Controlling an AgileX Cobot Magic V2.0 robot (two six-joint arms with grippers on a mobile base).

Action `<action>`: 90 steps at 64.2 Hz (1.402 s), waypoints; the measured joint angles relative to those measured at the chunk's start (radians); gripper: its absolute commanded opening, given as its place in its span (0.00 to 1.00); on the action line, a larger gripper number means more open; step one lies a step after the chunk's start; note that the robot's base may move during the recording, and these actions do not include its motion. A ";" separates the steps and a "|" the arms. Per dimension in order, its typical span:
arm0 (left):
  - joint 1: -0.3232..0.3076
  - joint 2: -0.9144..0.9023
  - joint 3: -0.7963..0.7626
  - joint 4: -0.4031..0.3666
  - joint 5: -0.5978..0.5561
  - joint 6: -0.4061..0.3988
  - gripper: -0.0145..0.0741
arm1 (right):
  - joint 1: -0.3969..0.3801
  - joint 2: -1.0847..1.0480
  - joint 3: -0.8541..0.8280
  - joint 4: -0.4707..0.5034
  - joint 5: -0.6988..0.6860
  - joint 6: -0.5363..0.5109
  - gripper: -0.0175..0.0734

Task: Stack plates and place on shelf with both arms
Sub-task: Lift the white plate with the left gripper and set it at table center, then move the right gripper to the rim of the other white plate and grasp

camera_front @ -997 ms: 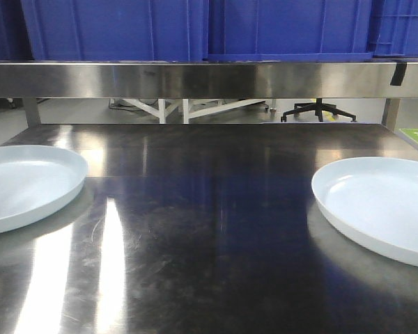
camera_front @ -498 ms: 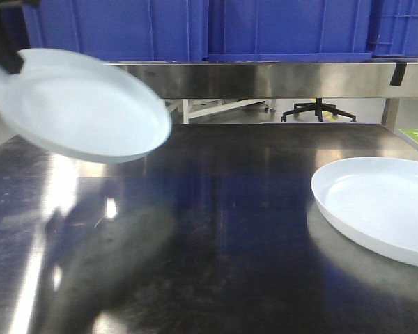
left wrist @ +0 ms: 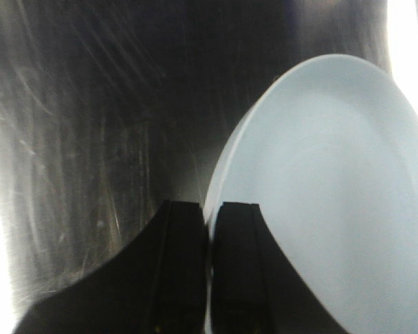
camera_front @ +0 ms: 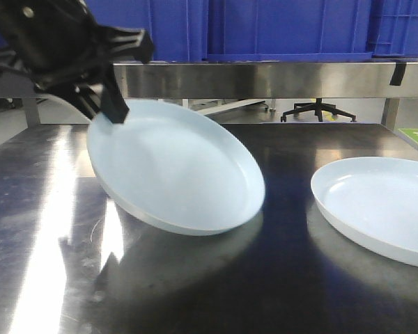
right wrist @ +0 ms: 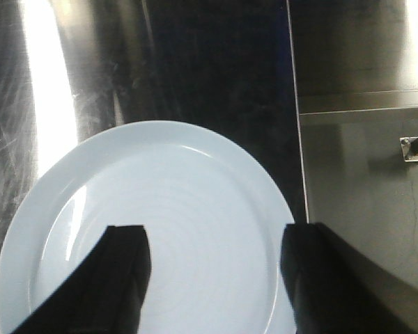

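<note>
Your black left gripper [left wrist: 209, 233] pinches the rim of a glossy pale bluish-white round plate [camera_front: 174, 170], tilted over the scratched steel table [camera_front: 216, 292]. Your right gripper [right wrist: 212, 236] hangs spread above the second plate [right wrist: 167, 188], which lies flat. Blue plastic crates [camera_front: 285, 28] sit behind.

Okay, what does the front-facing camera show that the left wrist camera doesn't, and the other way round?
Only the front-facing view shows the second glossy pale bluish-white round plate lying flat on the right, and the blue plastic crates on the steel shelf above. Only the left wrist view shows close up how the black left gripper pinches the rim, one finger on each side. Both show the tilted pale bluish-white plate it holds over the scratched steel tabletop.
</note>
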 measured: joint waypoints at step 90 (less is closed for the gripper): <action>0.591 -0.599 0.309 0.036 -0.051 0.000 0.27 | 0.000 0.000 0.000 0.000 0.002 0.000 0.76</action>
